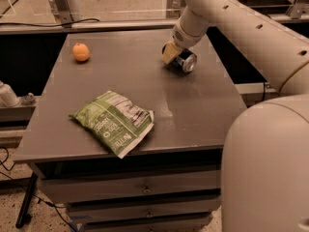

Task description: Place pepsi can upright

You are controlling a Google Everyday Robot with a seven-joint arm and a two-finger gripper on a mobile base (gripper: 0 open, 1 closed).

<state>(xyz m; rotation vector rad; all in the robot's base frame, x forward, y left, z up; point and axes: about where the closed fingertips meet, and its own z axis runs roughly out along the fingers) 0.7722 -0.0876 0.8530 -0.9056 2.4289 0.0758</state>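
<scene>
Step in hand: the grasp, as I judge it. My gripper (175, 56) is down at the can (186, 61), far-right part of the table (203, 115), near the back edge. The wrist comes in from above and behind, and the tan pad side sits against the can's left flank. Can't tell how wide my jaws stand or whether they've got hold of anything: the can and my own wrist hide the rest.

The can is on its side, not upright. Long axis lies flat along the tabletop, running approx back-left to front-right. One silver end faces front-right, toward the camera; the other end is tucked under my gripper, out of sight. Can't say which end is top vs bottom.

Next move, I reckon: get a firm hold across the dark blue body, lift a little, then turn the wrist approx a quarter turn so the axis goes vertical, and set it down on a silver end. Round wall, so it may roll off if I only nudge it.

Orange (81, 52) back-left and bag (115, 122) front-left are both well apart from me, no trouble there
</scene>
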